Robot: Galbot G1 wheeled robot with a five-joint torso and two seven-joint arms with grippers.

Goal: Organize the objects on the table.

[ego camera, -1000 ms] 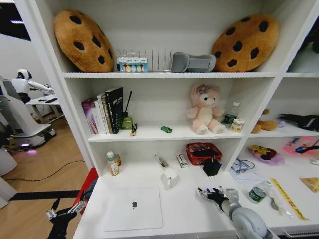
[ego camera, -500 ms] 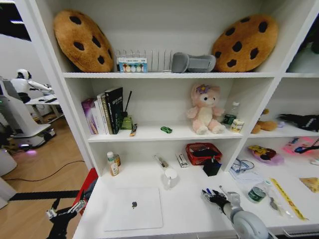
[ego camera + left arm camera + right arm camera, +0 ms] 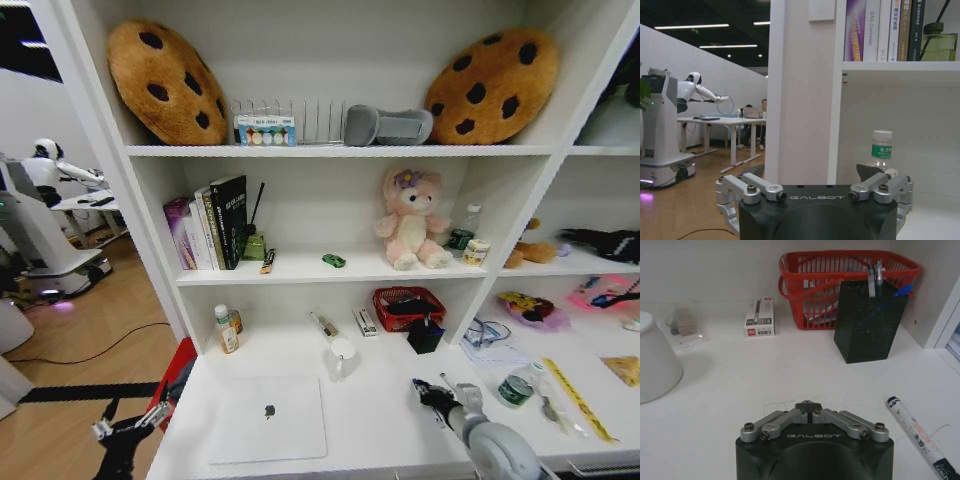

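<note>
The silver laptop (image 3: pixel 268 418) lies shut on the white table (image 3: pixel 370 415), toward my left; the tiny green toy car (image 3: pixel 334 261) sits on the shelf above. A white marker (image 3: pixel 919 435) lies on the tabletop just beside my right gripper (image 3: pixel 810 406), whose fingers are pressed together with nothing between them. Beyond it stand a black mesh pen holder (image 3: pixel 867 320), a red wire basket (image 3: pixel 847 282) and a white mug (image 3: pixel 657 365). My left gripper (image 3: pixel 812 187) hangs spread wide off the table's end, over wooden floor (image 3: pixel 60 360).
</note>
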